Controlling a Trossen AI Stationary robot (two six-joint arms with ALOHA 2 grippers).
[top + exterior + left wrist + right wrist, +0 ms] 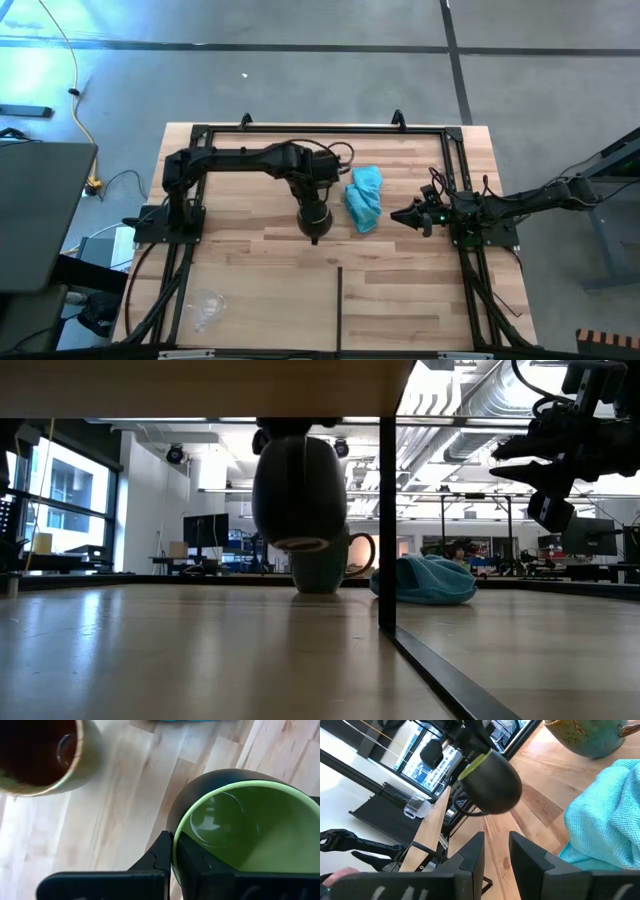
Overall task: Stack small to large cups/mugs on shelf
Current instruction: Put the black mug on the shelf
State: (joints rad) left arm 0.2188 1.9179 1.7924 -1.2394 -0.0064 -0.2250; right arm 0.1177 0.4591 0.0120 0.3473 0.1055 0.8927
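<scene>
Green mug (pixel 240 827) empty, pinched by left gripper (pixel 172 857)

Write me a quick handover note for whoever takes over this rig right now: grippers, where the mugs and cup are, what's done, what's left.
Left gripper: shut on the rim of the green mug, held in the air mid-table.
Right gripper: open, empty, by the table's right side near the blue cloth.
Brown mug: on the table beside the lifted one.
Clear cup: near the front left corner.
Done: green mug picked up.
Left: nothing is stacked yet; all the stacking remains.
</scene>
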